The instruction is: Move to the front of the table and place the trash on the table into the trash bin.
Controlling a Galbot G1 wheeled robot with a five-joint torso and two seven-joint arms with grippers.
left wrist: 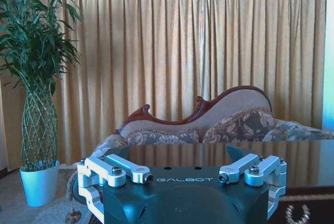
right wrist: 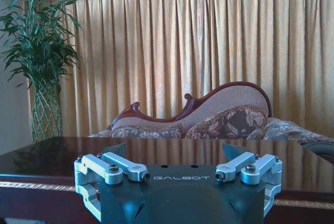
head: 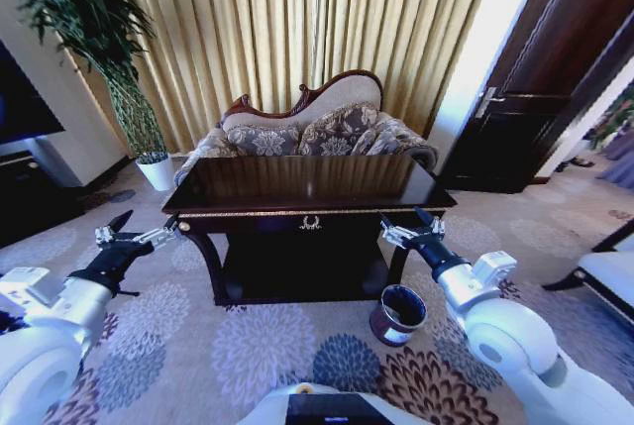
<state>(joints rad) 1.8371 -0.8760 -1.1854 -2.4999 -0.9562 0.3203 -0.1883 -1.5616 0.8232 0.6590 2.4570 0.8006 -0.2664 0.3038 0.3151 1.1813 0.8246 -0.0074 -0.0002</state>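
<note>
Living room: sofa (head: 317,128), curtains (head: 317,19), floral carpet (head: 267,346)

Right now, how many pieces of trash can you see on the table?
0. The table top looks bare in the head view and both wrist views, though reflections could hide something small. The bin stands on the carpet by the table's front right leg.

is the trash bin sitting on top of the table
No, the trash bin stands on the carpet below the table's front right corner, beside the right gripper's arm.
</note>
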